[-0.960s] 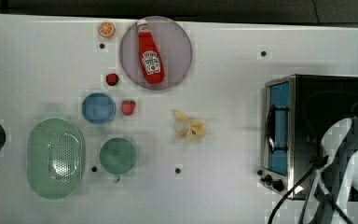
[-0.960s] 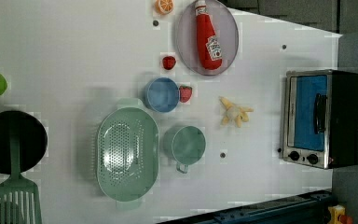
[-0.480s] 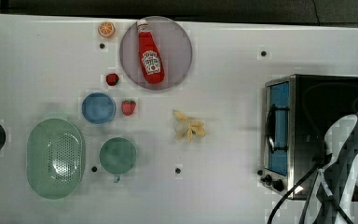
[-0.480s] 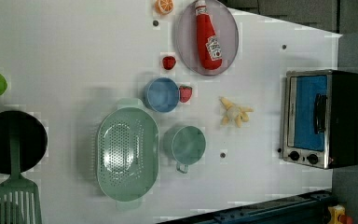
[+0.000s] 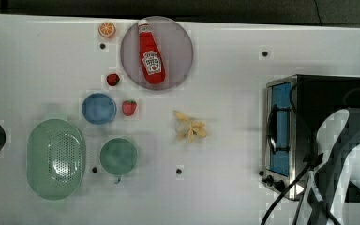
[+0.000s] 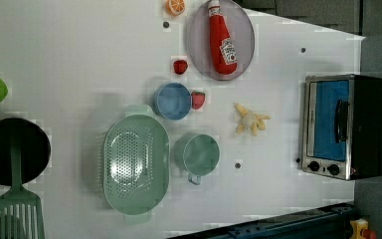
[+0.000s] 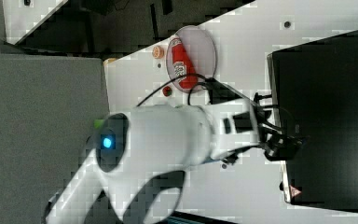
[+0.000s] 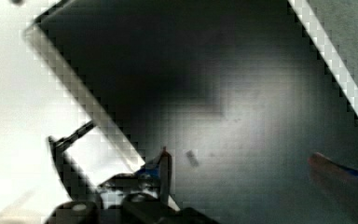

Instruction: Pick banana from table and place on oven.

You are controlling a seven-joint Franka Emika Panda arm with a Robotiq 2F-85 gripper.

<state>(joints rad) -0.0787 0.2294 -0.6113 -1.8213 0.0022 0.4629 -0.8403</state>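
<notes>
Our gripper (image 8: 256, 170) hangs over the black top of the oven (image 5: 330, 96) with its fingers spread wide and nothing between them. We see the banana (image 5: 190, 129) lying on the white table (image 5: 225, 70), well apart from the oven's glass door, peel strips splayed. In the top view it sits right of a strawberry (image 5: 129, 108) and below the plate (image 5: 178, 37) with the ketchup bottle (image 5: 150, 56).
</notes>
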